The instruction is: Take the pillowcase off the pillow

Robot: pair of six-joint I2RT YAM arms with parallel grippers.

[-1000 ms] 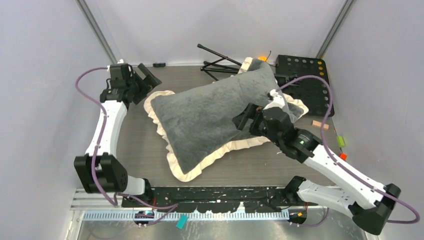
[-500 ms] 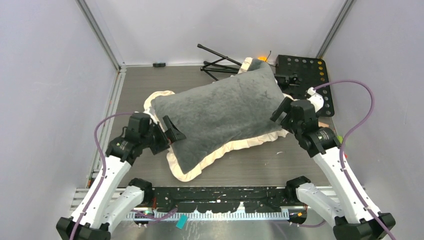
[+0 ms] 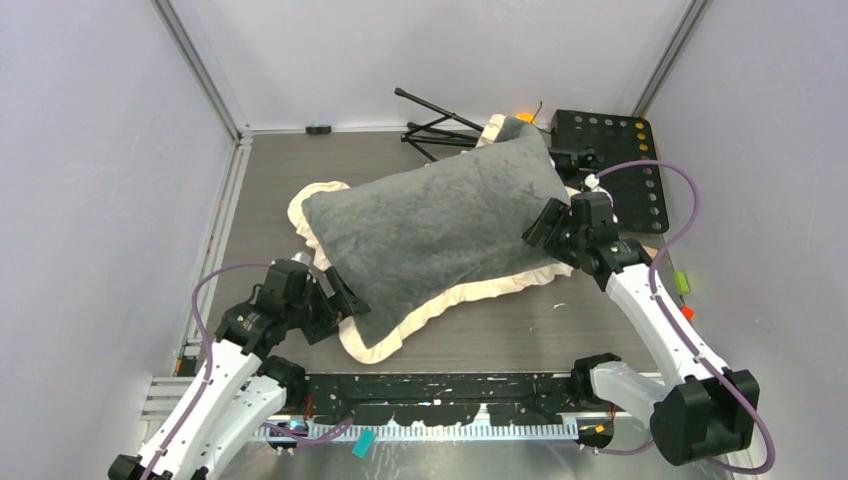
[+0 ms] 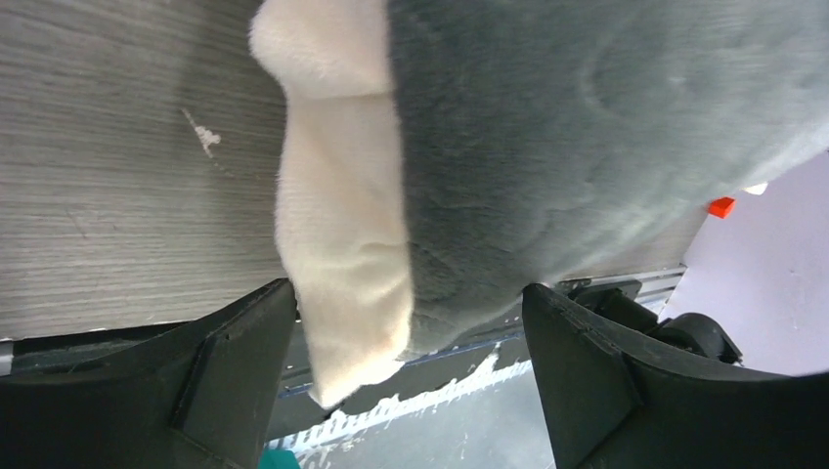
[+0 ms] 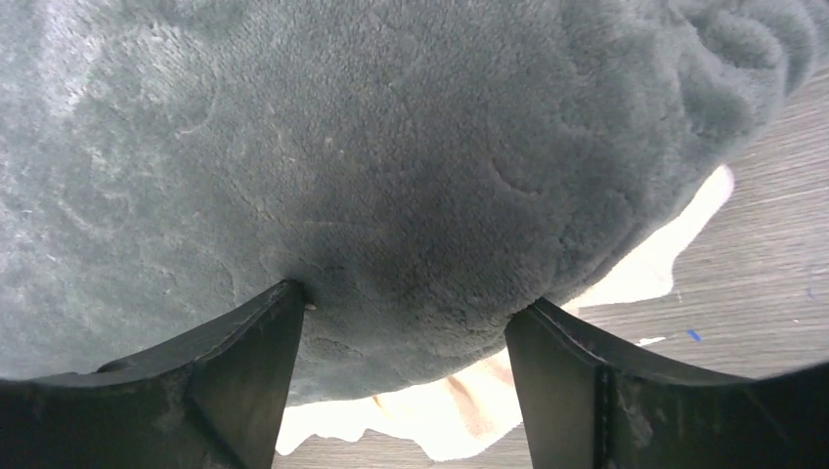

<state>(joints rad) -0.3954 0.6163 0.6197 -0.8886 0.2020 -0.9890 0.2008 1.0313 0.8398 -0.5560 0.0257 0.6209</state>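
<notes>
The pillowcase [image 3: 440, 230], dark grey plush with a cream frill [image 3: 470, 290], lies stuffed and diagonal across the table. The pillow is hidden inside it. My left gripper [image 3: 345, 293] is open at the pillowcase's near-left edge; in the left wrist view the frill [image 4: 342, 225] and grey plush [image 4: 587, 127] sit between its spread fingers [image 4: 235, 381]. My right gripper [image 3: 545, 222] is open against the right side; in the right wrist view the grey plush [image 5: 391, 176] bulges between its fingers [image 5: 244, 381], with frill [image 5: 469, 410] below.
A black folded tripod [image 3: 440, 125] lies at the back beside the pillowcase's far corner. A black perforated board [image 3: 620, 165] sits at the back right. Small coloured blocks [image 3: 682, 283] lie by the right wall. A metal rail [image 3: 430, 385] runs along the near edge.
My left arm has swung from the back left down to the pillowcase's near-left edge. My right arm has moved from over the pillowcase to its right side. The pillowcase has barely shifted.
</notes>
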